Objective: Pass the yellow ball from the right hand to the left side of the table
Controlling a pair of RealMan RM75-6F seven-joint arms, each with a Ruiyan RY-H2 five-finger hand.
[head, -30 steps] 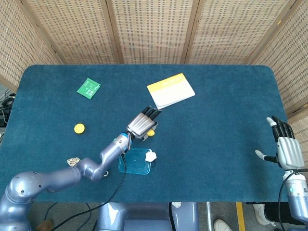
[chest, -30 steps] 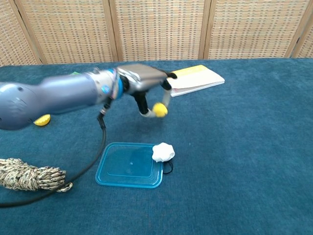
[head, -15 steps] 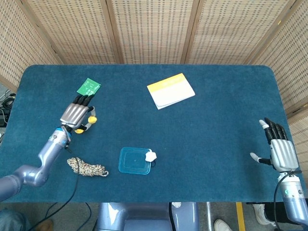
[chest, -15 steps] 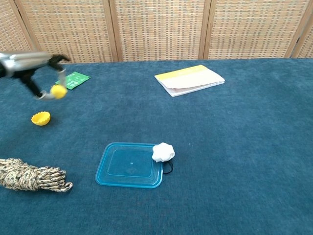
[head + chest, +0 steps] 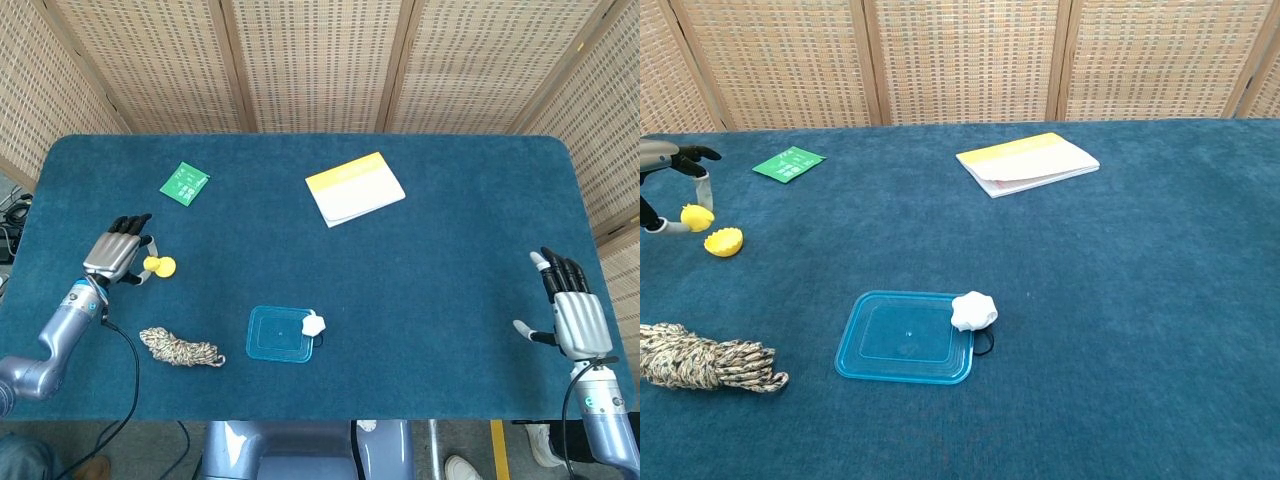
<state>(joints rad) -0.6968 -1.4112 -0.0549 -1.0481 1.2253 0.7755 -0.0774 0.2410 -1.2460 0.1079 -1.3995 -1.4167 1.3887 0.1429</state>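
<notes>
The yellow ball (image 5: 695, 216) hangs just above the cloth at the far left, pinched between the fingers and thumb of my left hand (image 5: 668, 155). In the head view the left hand (image 5: 118, 255) sits near the table's left edge, and the ball blends with a yellow cap (image 5: 162, 266) right beside it. That cap (image 5: 724, 241) lies on the cloth just right of the ball. My right hand (image 5: 572, 318) hovers just inside the table's right edge with its fingers spread and nothing in it. The chest view does not show it.
A green card (image 5: 184, 183) lies at the back left and a yellow-and-white notebook (image 5: 355, 188) at the back centre. Near the front sit a blue plastic lid (image 5: 280, 334) with a white lump (image 5: 313, 323) on its corner, and a coiled rope (image 5: 180, 347).
My left hand has carried the ball from the table's middle to the far left, beside the yellow cap. The right hand has drifted slightly to the left.
</notes>
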